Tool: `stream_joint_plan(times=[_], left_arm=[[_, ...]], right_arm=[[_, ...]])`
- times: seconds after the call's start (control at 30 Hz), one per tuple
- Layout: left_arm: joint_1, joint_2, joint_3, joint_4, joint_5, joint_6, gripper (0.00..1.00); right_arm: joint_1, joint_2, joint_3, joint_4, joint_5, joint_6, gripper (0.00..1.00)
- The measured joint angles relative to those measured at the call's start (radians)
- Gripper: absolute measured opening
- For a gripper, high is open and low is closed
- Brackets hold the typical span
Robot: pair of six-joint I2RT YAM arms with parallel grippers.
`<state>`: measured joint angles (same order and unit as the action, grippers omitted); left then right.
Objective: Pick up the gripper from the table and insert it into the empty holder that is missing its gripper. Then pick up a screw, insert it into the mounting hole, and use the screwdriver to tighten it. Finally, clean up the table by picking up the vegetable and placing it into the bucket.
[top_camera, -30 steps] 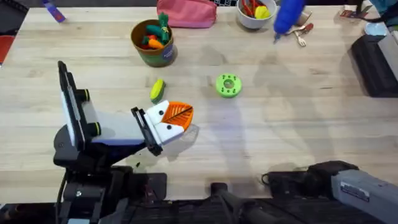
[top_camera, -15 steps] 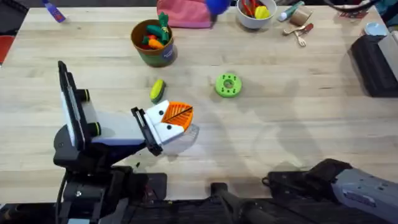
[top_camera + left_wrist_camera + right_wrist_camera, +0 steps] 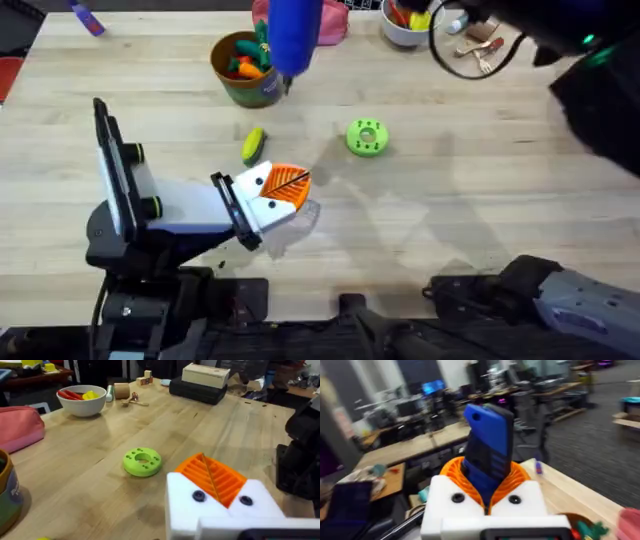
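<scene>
The blue screwdriver hangs high over the table's back, above the pink pouch and the green bucket, bit pointing down. In the right wrist view my right gripper is shut on the screwdriver between its orange pads. My left gripper rests low near the front, shut with nothing held. Both its white holder blocks carry an orange ribbed gripper wedge and a dark screw head. The yellow-green vegetable lies on the table just behind it.
A green round disc lies mid-table. The bucket holds orange toy carrots. At the back stand a white bowl, a pink pouch, small utensils and a marker. A dark blurred arm covers the far right.
The screwdriver has swung left along the table's back, from beside the bowl to above the pouch and bucket. The right arm now looms dark at the upper right. The left arm stayed still.
</scene>
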<state>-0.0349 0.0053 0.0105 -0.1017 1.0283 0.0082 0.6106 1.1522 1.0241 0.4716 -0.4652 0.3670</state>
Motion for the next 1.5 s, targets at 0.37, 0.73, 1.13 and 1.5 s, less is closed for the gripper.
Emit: stream_joint_plan(times=[0.37, 0.73, 1.13, 1.5], left_arm=[[0.0, 0.0, 0.0, 0.0, 0.0, 0.0, 0.015], [0.0, 0.0, 0.0, 0.0, 0.0, 0.0, 0.015], [0.0, 0.0, 0.0, 0.0, 0.0, 0.0, 0.015], [0.0, 0.0, 0.0, 0.0, 0.0, 0.0, 0.015]], right_arm=[[0.001, 0.1, -0.036, 0.151, -0.262, -0.077, 0.024], [0.009, 0.202, -0.04, 0.295, -0.478, -0.151, 0.024], [0.069, 0.274, -0.042, 0.378, -0.546, -0.182, 0.024], [0.094, 0.277, -0.144, 0.621, -0.55, -0.109, 0.024]])
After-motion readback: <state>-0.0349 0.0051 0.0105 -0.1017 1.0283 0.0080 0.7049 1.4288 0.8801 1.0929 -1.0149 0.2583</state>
